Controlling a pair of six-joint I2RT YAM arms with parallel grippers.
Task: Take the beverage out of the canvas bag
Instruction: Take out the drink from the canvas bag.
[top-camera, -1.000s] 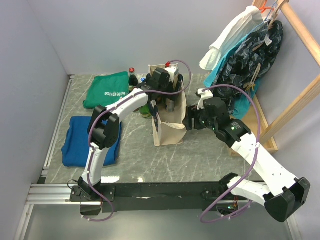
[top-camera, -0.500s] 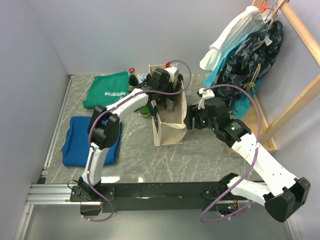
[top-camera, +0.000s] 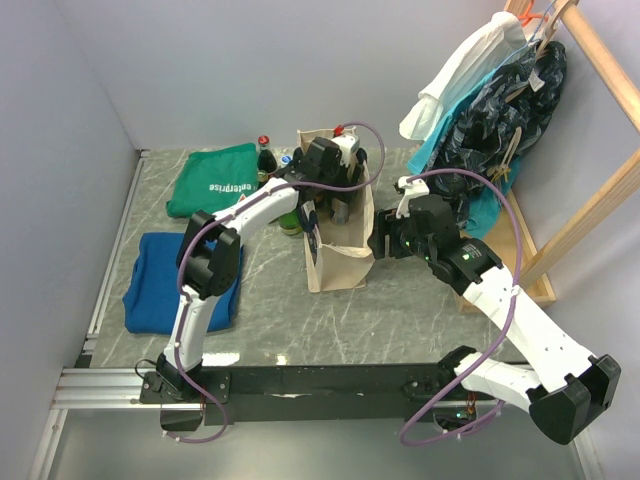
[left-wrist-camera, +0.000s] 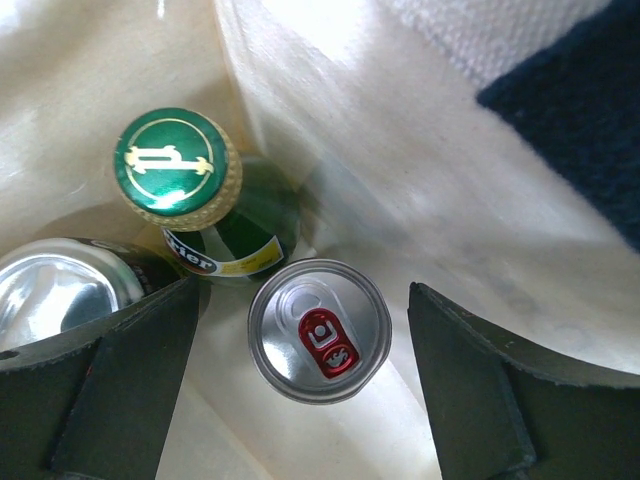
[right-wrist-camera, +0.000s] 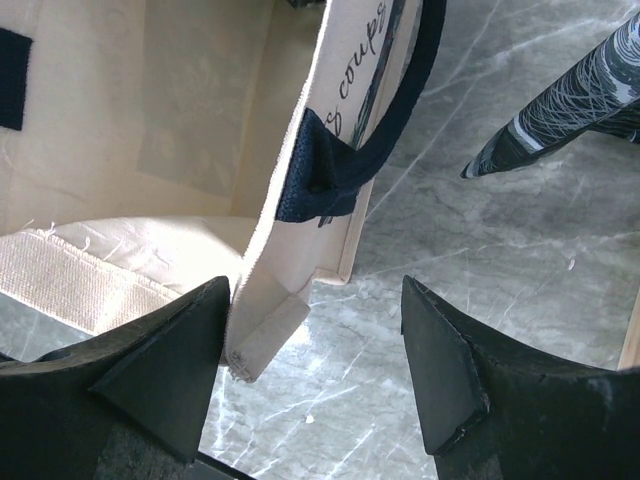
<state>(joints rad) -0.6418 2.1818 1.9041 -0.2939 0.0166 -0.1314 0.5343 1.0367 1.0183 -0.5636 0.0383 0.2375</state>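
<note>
Left wrist view: we hang inside the canvas bag (left-wrist-camera: 340, 130), a silver can (left-wrist-camera: 319, 330) between our wide jaws.

The can stands upright, roughly centred between the jaws of the left gripper (left-wrist-camera: 300, 345), which are spread well apart and touch nothing. A green bottle (left-wrist-camera: 178, 165) stands just past one jaw's tip, close against the can, and a second can (left-wrist-camera: 55, 290) lies partly under that same jaw. The right gripper (right-wrist-camera: 312, 345) straddles the bag's side wall with jaws apart, not pinching it. We judge the risk to be that the jaw on the bottle's side catches the bottle or second can as we close, or that the unheld bag lifts with the can.
</note>
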